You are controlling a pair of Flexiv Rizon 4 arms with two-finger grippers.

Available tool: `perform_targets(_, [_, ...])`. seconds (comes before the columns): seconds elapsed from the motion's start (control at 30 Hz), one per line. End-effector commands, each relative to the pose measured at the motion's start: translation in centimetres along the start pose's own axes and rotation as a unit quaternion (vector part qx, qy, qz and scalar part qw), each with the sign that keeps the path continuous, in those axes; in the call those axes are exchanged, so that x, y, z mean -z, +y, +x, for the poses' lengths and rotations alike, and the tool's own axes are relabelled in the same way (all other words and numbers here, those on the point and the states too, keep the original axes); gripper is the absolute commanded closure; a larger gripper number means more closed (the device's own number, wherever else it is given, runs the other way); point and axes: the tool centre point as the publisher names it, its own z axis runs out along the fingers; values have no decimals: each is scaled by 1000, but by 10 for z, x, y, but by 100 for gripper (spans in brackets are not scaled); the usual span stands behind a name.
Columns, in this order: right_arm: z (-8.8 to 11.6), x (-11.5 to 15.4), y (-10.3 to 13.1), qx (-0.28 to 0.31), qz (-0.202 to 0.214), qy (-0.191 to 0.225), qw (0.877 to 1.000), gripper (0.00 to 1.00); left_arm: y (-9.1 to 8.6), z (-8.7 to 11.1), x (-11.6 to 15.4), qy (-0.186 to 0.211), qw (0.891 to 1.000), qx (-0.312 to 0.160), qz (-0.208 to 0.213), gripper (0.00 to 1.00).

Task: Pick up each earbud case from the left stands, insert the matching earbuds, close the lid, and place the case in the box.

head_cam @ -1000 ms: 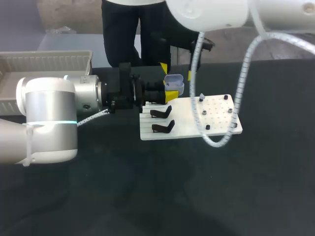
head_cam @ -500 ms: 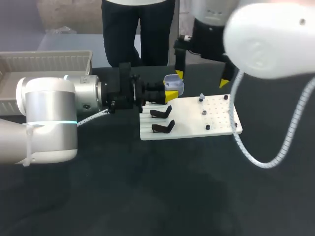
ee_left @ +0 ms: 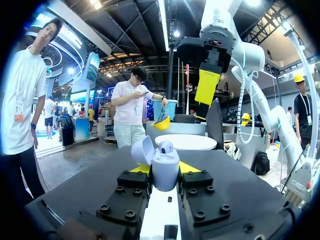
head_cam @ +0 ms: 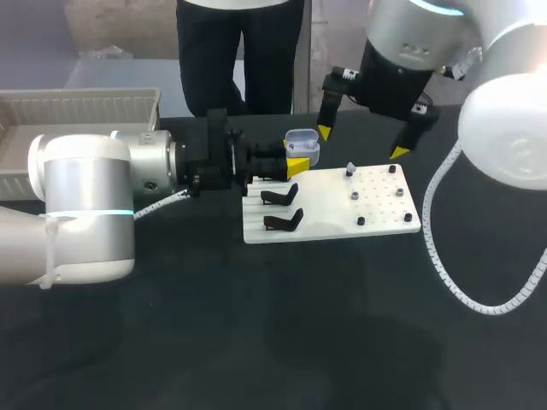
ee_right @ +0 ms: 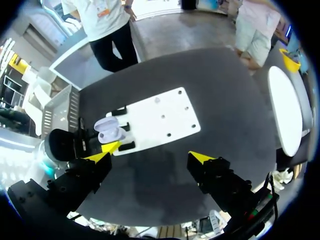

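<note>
My left gripper (head_cam: 298,160) is shut on a lavender earbud case (head_cam: 302,146) and holds it just off the white board's (head_cam: 329,224) far left corner. The case (ee_left: 164,167) sits between the yellow tips with its lid open and a pale earbud showing inside. Two black stands (head_cam: 280,197) on the board's left side are bare. A small white earbud (head_cam: 349,169) stands on a peg at the board's right part. My right gripper (head_cam: 361,143) hangs open high above the board (ee_right: 160,117), and from it the case (ee_right: 109,131) shows below, near one fingertip.
A white ribbed tray (head_cam: 77,109) sits at the table's back left, seen beside my left arm as the tray (ee_right: 61,111) in the right wrist view. Several dark pegs dot the board's right half. A person stands beyond the far edge.
My right arm has swung away from over the case, and its fingers have spread wide. My left arm and the case have stayed still.
</note>
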Motion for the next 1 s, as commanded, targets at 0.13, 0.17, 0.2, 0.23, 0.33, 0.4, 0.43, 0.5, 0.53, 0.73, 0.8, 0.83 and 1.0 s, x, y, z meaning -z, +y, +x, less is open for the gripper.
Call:
perform_targets(0.13, [-33,-4,-11,-5,-17,-44,999,0,-1,2,-1,-3,1000,-2,-4,100])
perform_targets(0.17, [-40,-6,-12,-9,-23,-41,999,0,-1,2,-1,-3,1000,-2,-4,100])
perform_targets(0.2, [-46,-7,-12,-6,-16,-51,999,0,-1,2,-1,-3,1000,-2,-4,100])
perform_targets(0.23, [-54,-9,-12,-7,-23,-54,998,0,-1,2,-1,-3,1000,-2,-4,100])
perform_targets(0.33, [-70,-22,-14,-5,-13,-50,999,0,-1,2,-1,-3,1000,-2,-4,100])
perform_targets(0.4, [-79,-33,-14,-3,-7,-43,999,0,-1,2,-1,-3,1000,-2,-4,100])
perform_targets(0.43, [-83,-39,-14,-2,2,-33,999,0,-1,2,-1,-3,1000,-2,-4,100])
perform_targets(0.5, [-87,-50,-14,-3,-2,-30,1000,0,-1,2,-1,-3,1000,-2,-4,100])
perform_targets(0.53, [-89,-58,-14,-1,10,-18,1000,0,-1,2,-1,-3,1000,-2,-4,100])
perform_targets(0.73, [-94,-101,-16,-15,18,3,1000,0,-1,2,-1,-3,1000,-2,-4,100])
perform_targets(0.8, [-93,-113,-16,-19,21,9,1000,0,-1,2,-1,-3,1000,-2,-4,100])
perform_targets(0.83, [-92,-117,-14,-19,20,11,1000,0,-1,2,-1,-3,1000,-2,-4,100])
perform_targets(1.0, [-86,-140,-12,-15,27,23,999,0,-1,2,-1,-3,1000,-2,-4,100])
